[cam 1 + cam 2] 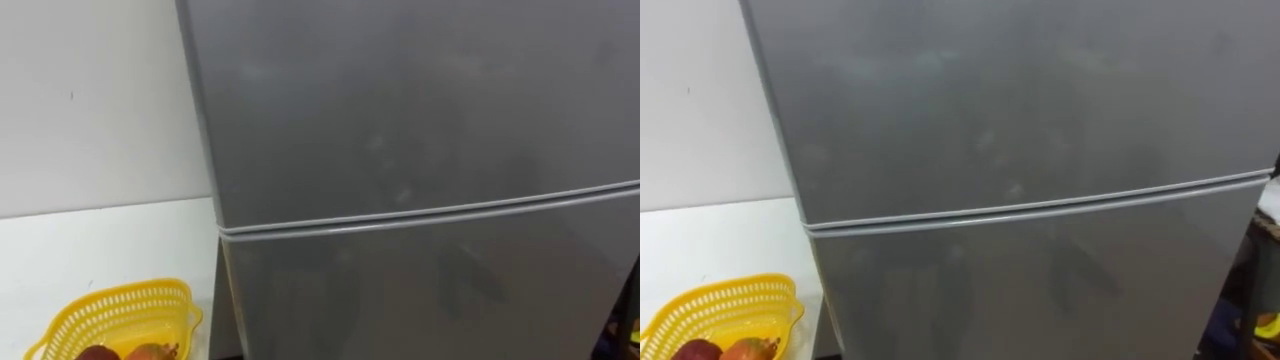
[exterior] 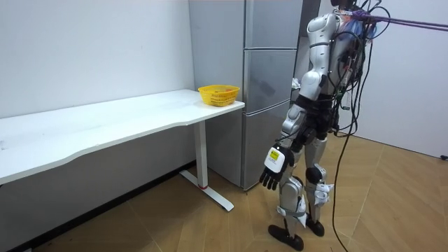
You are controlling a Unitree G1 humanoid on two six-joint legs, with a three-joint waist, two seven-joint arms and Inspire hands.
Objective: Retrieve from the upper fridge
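Left hand (image 2: pixel 273 171) hangs loose (empty) before the closed fridge (image 1: pixel 400 150).

Fridge (image 1: pixel 400 120) looks like grey metal with a satin sheen, smooth, with faint smudgy patches on both doors. The basket (image 1: pixel 115 300) at lower left is yellow plastic lattice, slightly glossy. The table (image 1: pixel 100 245) top is smooth matt white, and the wall (image 1: pixel 90 100) is matt white too. The floor (image 2: pixel 392 210) in the room view looks like wood planks with a low sheen.

Left arm straight down at the side, left robot hand (image 2: pixel 273 168) by the thigh, fingers relaxed
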